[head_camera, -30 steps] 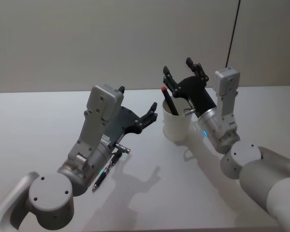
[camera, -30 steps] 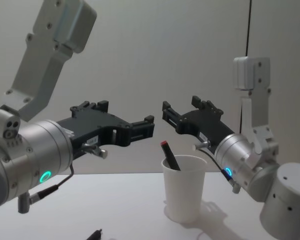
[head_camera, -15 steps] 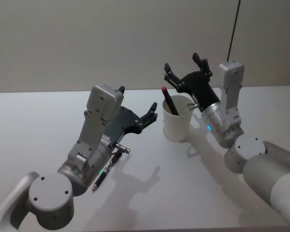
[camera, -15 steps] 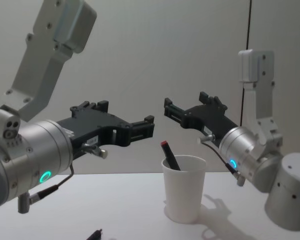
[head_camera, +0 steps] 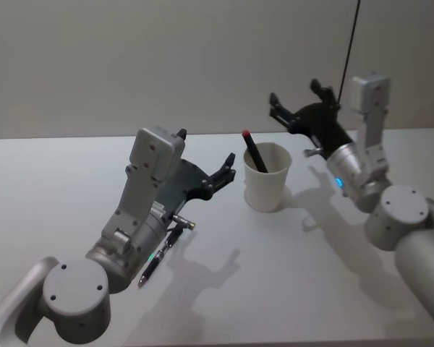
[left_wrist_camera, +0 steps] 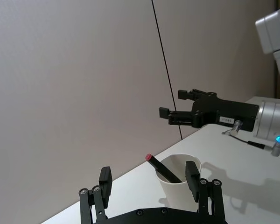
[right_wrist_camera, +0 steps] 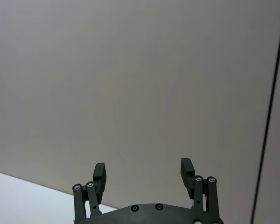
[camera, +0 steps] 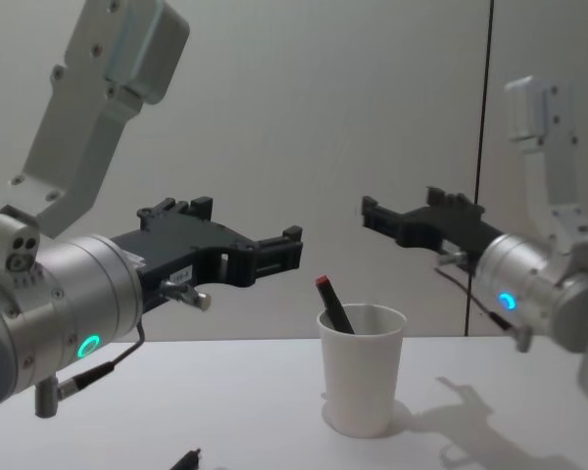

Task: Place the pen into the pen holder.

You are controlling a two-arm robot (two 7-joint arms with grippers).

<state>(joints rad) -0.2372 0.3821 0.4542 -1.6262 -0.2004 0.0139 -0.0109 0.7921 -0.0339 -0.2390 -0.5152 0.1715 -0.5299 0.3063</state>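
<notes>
The red-capped pen (head_camera: pixel 254 152) leaned inside the white paper cup (head_camera: pixel 266 186), tip down. The right tool (head_camera: pixel 294 92) hung wide and empty up right of the cup; the left tool (head_camera: pixel 233 168), also wide, sat left of it. The pen looked light, stiff and slick, best pinched mid-barrel; the cup would likely tip easily

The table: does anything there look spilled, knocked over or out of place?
Nothing is spilled: the white cup stands upright with a pen leaning inside. One stray: a second pen lies flat on the table under the left arm. The left gripper and right gripper hang open, empty.
</notes>
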